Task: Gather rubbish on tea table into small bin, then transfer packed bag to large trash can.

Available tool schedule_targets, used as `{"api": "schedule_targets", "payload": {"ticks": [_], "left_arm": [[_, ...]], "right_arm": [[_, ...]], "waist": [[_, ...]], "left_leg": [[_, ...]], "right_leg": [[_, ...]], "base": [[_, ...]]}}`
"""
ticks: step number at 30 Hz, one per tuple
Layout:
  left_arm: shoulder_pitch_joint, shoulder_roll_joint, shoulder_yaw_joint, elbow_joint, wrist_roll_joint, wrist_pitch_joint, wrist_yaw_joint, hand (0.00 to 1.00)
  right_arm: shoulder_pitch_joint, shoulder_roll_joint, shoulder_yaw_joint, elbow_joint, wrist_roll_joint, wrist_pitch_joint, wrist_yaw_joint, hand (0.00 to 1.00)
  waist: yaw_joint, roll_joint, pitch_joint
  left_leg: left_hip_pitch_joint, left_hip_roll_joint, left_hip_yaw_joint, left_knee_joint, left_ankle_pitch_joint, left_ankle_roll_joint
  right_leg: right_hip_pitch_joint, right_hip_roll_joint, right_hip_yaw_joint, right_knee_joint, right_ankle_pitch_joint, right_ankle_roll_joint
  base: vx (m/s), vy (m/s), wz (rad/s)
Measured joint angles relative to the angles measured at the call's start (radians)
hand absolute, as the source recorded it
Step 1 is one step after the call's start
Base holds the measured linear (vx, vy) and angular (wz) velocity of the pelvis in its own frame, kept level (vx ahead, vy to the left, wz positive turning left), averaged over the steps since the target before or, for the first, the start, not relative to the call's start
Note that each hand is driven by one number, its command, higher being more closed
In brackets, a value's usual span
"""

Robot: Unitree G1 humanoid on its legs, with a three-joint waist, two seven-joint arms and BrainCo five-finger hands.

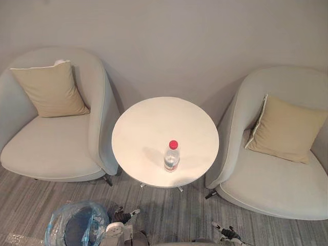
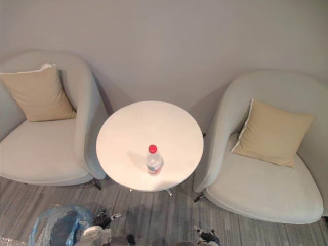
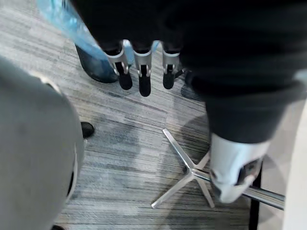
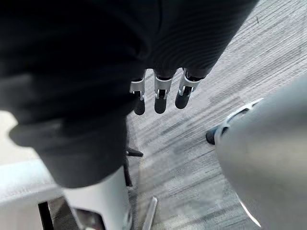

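Note:
A clear plastic bottle (image 1: 171, 157) with a red cap stands upright near the front edge of the round white tea table (image 1: 148, 128). On the floor at the lower left stands the small dark bin (image 1: 77, 224), lined with a blue bag (image 3: 67, 21). My left hand (image 1: 119, 228) hangs low beside the bin, its fingers (image 3: 143, 72) straight and holding nothing. Low in front of the right armchair, my right hand (image 1: 228, 234) is moving, and its fingers (image 4: 160, 96) are relaxed and empty too.
Two pale grey armchairs flank the table, the left one (image 1: 56, 148) and the right one (image 1: 277, 184), each with a beige cushion (image 1: 50, 89). The table's metal star base (image 3: 192, 175) rests on the grey striped carpet. A plain wall stands behind.

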Motion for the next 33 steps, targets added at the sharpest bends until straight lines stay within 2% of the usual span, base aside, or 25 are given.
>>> {"api": "schedule_targets", "payload": {"ticks": [6,9,10,14,17,27,33], "left_arm": [[0.006,0.018,-0.024,0.021,0.009,0.003,0.003,0.0],[0.007,0.018,-0.031,0.021,0.009,0.002,0.003,0.0],[0.008,0.018,-0.03,0.021,0.009,0.001,0.004,0.0],[0.011,0.024,-0.031,0.019,0.019,-0.004,0.005,0.0],[0.012,0.025,-0.031,0.018,0.039,-0.009,0.005,0.0],[0.015,0.025,-0.039,0.012,0.069,-0.027,0.002,0.0],[0.018,0.024,-0.048,-0.002,0.087,-0.027,0.002,0.0]], "right_arm": [[-0.023,-0.031,0.102,-0.022,-0.069,-0.003,-0.011,0.0],[-0.019,-0.057,0.16,-0.132,-0.093,-0.011,-0.021,0.0],[-0.009,-0.072,0.185,-0.221,-0.12,-0.018,-0.023,0.0],[0.018,-0.102,0.216,-0.427,-0.196,-0.045,-0.021,0.0],[0.028,-0.116,0.251,-0.506,-0.261,-0.058,-0.012,0.0],[0.03,-0.17,0.347,-0.648,-0.355,-0.09,0.031,0.0],[0.014,-0.197,0.406,-0.671,-0.394,-0.09,0.039,0.0]], "waist": [[-0.001,0.005,-0.006],[-0.002,0.008,-0.008],[-0.002,0.007,-0.008],[-0.002,-0.005,-0.009],[-0.002,-0.008,-0.009],[-0.001,-0.004,-0.007],[0.003,0.001,-0.004]], "left_leg": [[0.012,-0.005,-0.037,-0.071,0.047,-0.002],[0.012,-0.003,-0.063,-0.084,0.049,-0.005],[0.011,-0.003,-0.069,-0.091,0.049,-0.005],[-0.002,-0.011,-0.08,-0.096,0.054,0.0],[-0.007,-0.014,-0.085,-0.102,0.062,0.003],[-0.021,-0.019,-0.141,-0.112,0.073,0.002],[-0.027,-0.027,-0.192,-0.123,0.079,0.004]], "right_leg": [[0.012,0.017,-0.008,-0.051,0.025,-0.01],[0.014,0.026,-0.006,-0.069,0.038,-0.015],[0.013,0.029,-0.004,-0.081,0.047,-0.012],[0.01,0.027,-0.005,-0.104,0.063,-0.01],[0.01,0.027,-0.006,-0.121,0.074,-0.007],[0.012,0.03,-0.028,-0.134,0.077,-0.006],[0.025,0.031,-0.06,-0.149,0.077,-0.006]], "base": [[0.02,-0.014,0.06],[-0.01,-0.03,-0.03],[-0.03,0.005,-0.05],[-0.03,0.025,0.02],[-0.01,0.008,0.01],[-0.02,-0.012,0.07],[0.0,-0.014,0.16]]}}
